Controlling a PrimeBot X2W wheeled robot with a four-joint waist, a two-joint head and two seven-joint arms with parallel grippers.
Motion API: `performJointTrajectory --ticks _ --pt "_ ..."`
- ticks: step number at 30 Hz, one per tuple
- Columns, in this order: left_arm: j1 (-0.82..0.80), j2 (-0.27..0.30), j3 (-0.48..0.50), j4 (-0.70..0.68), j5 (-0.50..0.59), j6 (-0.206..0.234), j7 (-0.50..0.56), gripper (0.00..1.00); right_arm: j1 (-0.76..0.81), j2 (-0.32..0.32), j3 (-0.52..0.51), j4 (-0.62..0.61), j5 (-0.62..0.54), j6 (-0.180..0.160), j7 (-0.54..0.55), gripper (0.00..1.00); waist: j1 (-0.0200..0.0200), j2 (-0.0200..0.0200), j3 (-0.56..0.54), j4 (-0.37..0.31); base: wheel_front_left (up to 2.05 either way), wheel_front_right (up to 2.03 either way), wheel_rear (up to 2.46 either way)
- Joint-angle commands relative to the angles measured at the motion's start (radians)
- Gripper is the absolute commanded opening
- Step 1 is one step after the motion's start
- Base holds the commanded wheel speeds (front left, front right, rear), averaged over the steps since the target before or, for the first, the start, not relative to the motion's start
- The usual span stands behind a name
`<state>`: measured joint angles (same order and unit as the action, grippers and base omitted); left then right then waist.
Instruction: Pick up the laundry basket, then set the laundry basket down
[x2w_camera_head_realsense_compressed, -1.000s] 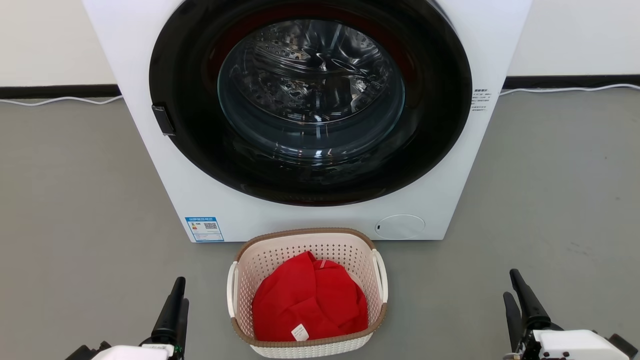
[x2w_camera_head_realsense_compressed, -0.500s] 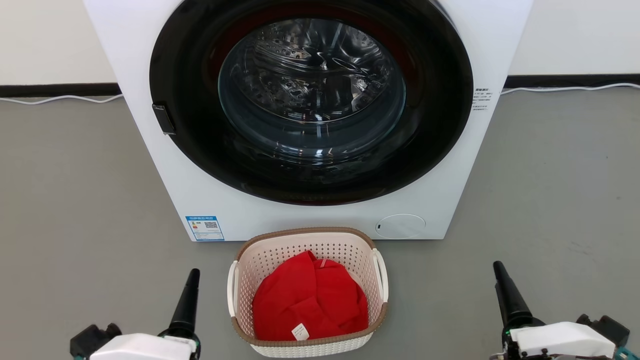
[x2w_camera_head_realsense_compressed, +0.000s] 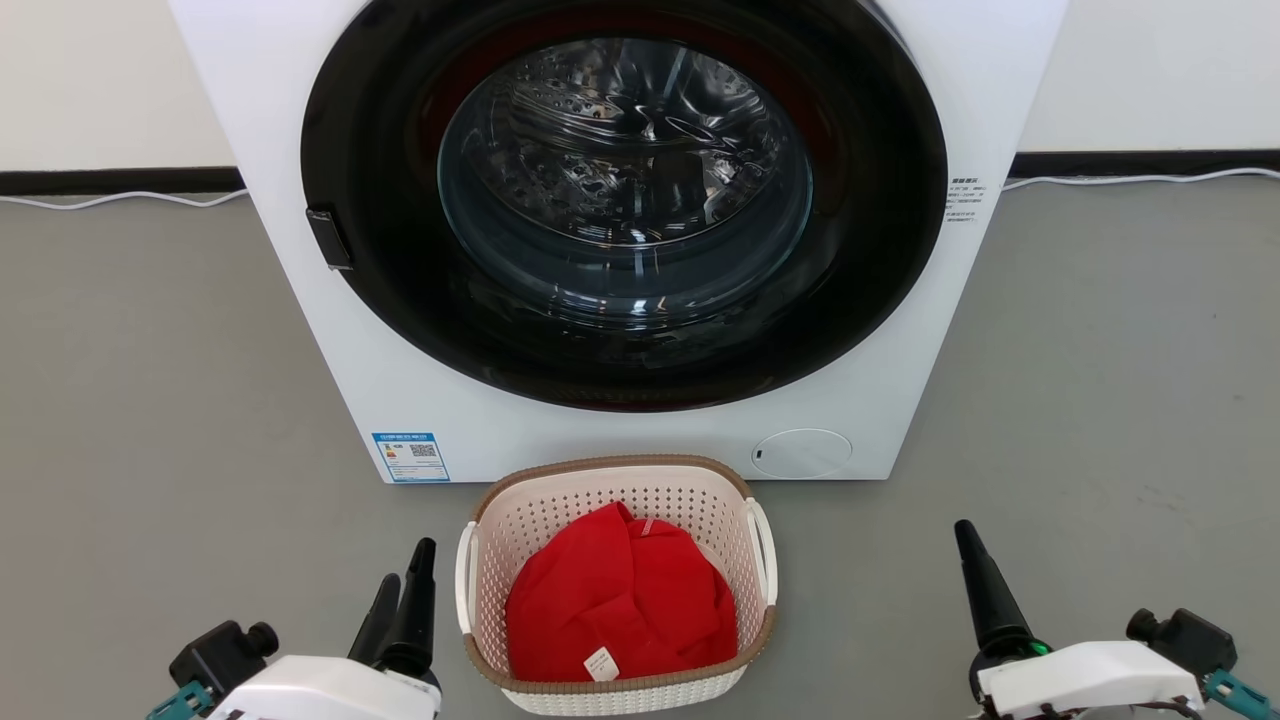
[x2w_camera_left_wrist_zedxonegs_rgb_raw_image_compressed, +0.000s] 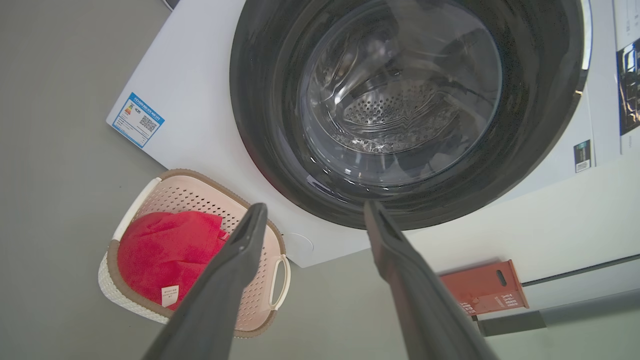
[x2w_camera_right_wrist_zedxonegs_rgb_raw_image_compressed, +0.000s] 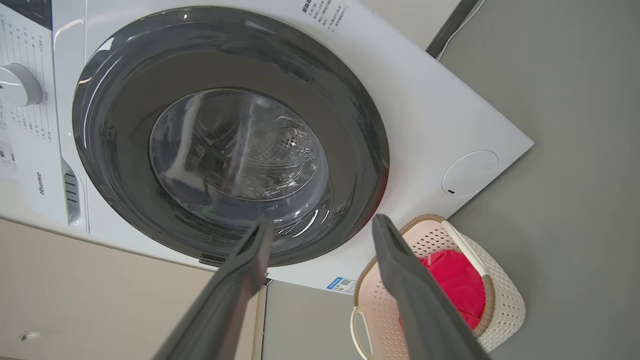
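head: we see the basket (x2w_camera_head_realsense_compressed: 610, 466) on the floor (x2w_camera_head_realsense_compressed: 150, 420) just before the washer (x2w_camera_head_realsense_compressed: 300, 260), cloth (x2w_camera_head_realsense_compressed: 620, 600) inside; left gripper (x2w_camera_head_realsense_compressed: 405, 572) near its left side, right gripper (x2w_camera_head_realsense_compressed: 968, 545) well apart | left wrist: our jaws wide, empty | right wrist: jaws wide, empty

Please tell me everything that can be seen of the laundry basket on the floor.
The small cream-white perforated plastic laundry basket is rounded-rectangular, with a brown woven-look rim and a white handle on each side. It stands upright on the grey floor, close before the white washing machine; contact there cannot be told. A crumpled red cloth with a white tag lies inside.
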<state>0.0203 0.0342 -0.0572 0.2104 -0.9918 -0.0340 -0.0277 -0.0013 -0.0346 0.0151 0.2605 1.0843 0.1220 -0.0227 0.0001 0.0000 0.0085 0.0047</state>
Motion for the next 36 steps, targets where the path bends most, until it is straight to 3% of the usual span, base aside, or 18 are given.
performJointTrajectory --ticks 1,36 --pt "-0.020 0.008 0.004 -0.036 0.033 0.013 -0.012 1.00 -0.028 -0.009 0.019 -0.038 -0.032 0.004 -0.017 1.00 -0.0001 0.0000 0.000 0.000 0.00 0.00 0.00" --pt "-0.029 0.038 -0.120 -0.112 0.476 0.132 -0.117 1.00 -0.037 -0.012 0.125 -0.087 -0.457 0.006 -0.123 1.00 -0.0001 0.0000 0.031 0.007 0.00 0.00 0.00"
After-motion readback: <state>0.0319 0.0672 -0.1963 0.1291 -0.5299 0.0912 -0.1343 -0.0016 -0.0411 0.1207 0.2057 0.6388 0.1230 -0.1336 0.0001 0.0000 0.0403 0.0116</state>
